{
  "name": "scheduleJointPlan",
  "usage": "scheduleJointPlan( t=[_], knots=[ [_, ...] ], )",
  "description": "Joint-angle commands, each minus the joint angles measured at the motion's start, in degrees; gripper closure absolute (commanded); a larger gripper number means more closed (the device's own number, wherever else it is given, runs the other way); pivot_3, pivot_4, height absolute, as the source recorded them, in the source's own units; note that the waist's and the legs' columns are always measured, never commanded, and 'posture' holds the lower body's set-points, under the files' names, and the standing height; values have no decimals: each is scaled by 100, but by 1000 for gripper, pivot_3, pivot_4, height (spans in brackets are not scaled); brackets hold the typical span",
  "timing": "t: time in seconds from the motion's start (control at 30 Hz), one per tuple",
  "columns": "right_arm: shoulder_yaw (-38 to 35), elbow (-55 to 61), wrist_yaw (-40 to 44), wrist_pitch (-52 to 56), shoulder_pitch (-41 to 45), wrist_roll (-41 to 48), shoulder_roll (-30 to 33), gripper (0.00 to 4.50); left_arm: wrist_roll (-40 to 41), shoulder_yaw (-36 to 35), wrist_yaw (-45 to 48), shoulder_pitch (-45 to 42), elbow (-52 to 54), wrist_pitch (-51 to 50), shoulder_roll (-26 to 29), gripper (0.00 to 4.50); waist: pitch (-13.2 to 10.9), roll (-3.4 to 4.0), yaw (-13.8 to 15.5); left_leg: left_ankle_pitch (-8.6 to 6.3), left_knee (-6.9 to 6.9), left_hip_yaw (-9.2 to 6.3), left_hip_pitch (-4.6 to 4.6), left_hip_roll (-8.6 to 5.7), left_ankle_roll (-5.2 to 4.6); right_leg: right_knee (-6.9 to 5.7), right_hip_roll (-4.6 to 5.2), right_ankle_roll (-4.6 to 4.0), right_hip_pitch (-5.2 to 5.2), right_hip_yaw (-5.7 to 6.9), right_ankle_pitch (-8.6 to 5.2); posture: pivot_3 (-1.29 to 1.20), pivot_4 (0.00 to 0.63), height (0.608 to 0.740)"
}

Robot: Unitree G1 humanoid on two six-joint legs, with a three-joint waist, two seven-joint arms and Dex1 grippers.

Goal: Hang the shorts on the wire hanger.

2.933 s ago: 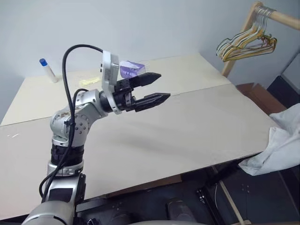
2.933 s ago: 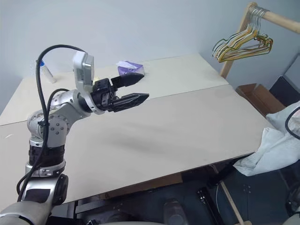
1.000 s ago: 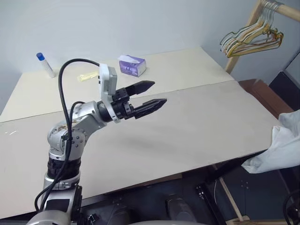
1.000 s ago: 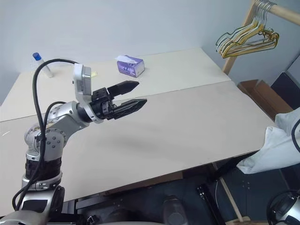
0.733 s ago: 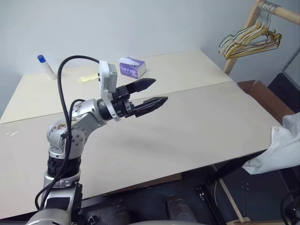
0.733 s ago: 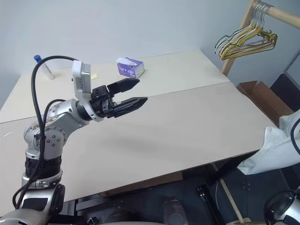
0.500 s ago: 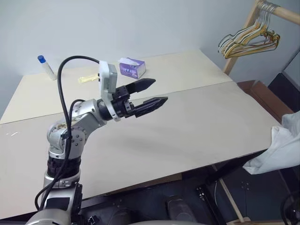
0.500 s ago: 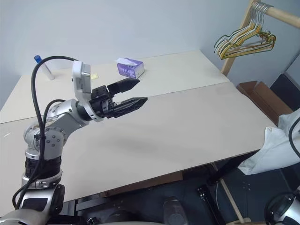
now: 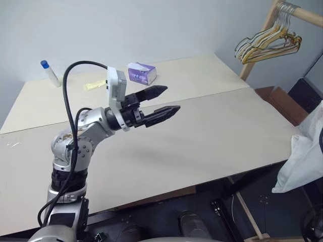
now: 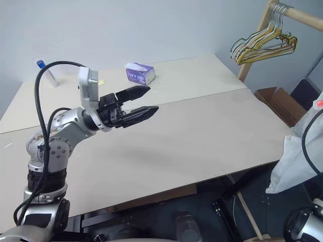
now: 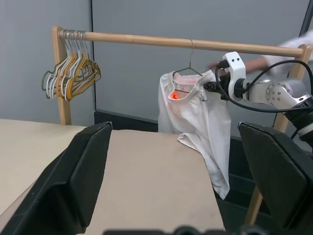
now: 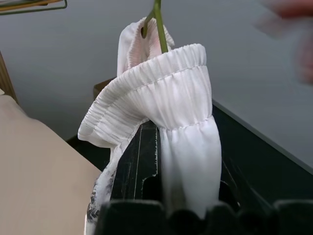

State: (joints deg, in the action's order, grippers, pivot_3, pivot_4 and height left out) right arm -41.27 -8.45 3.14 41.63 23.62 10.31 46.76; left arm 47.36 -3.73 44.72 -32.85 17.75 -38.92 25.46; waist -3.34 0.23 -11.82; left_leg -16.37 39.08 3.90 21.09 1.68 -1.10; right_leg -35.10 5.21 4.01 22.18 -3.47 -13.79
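The white shorts [image 11: 195,117] hang beyond the table's right end, below a wooden rail [image 11: 146,40]. The thin wire hanger [image 11: 189,61] hooks over that rail, and its wire [image 12: 159,22] runs down into the gathered waistband. My right gripper [image 11: 210,86] is shut on the waistband; in the right wrist view the cloth [image 12: 183,112] drops between its fingers. In the head views the shorts [image 9: 305,156] show at the right edge. My left gripper [image 9: 171,98] is open and empty above the table, pointing toward the shorts.
A bunch of yellowish and pale hangers [image 9: 267,43] hangs at the rail's far end. On the beige table [image 9: 212,141] stand a purple tissue box [image 9: 141,72] and a blue-capped bottle [image 9: 50,73]. A cardboard box [image 10: 277,103] sits on the floor. A person's blurred hand [image 12: 293,19] is near the shorts.
The shorts have risen at the right edge of the head views and now hang straighter. My left arm has stayed still with its gripper open.
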Motion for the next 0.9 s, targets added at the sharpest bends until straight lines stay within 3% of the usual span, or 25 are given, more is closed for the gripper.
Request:
scheduleJointPlan(
  t=[0.03, 0.43, 0.47, 0.63, 0.83, 0.9],
  knots=[
    [-241, 73, -132, -86, 82, 42, 96, 3566, 25, -103, 71, -104, 63, 115, 49, 0, 0, 0, 7, 0, 0, 0, 0, 0, 0, 1, 0, 0, 0, 0, 0, -166, 0, 740],
    [-399, 258, -213, -3, -103, 144, 38, 3566, 45, -91, 81, -104, 83, 76, 48, 0, 3, 0, 3, 0, 0, 0, 0, 0, 0, -2, 0, 1, 0, 0, 1, -173, 1, 740],
    [-400, 279, -219, 2, -121, 150, 28, 3282, 44, -92, 86, -108, 78, 74, 53, 0, 3, 0, 3, 0, 1, 0, 0, 0, -1, -2, 0, 1, 0, 0, 1, -173, 1, 740],
    [-323, 438, -108, 52, -272, 201, 58, 3282, 56, -113, 90, -126, 89, 50, 81, 0, 4, 1, 4, 0, 2, 0, 0, 0, -1, -2, 0, 1, 0, 0, 1, -171, 0, 740],
    [394, 608, -105, -1101, -1234, -894, 574, 3282, 68, -132, 87, -163, 90, 38, 111, 0, 8, 3, 26, 0, 3, -1, 1, -2, -1, 0, 3, 2, 0, 1, 1, -177, 0, 740],
    [383, 742, -235, -1349, -1390, -990, 422, 3282, 65, -110, 85, -171, 80, 46, 94, 0, 13, 0, 26, 0, 3, -1, 1, -3, -1, 1, 3, 3, 1, 0, 0, -180, 0, 740]
  ],
)
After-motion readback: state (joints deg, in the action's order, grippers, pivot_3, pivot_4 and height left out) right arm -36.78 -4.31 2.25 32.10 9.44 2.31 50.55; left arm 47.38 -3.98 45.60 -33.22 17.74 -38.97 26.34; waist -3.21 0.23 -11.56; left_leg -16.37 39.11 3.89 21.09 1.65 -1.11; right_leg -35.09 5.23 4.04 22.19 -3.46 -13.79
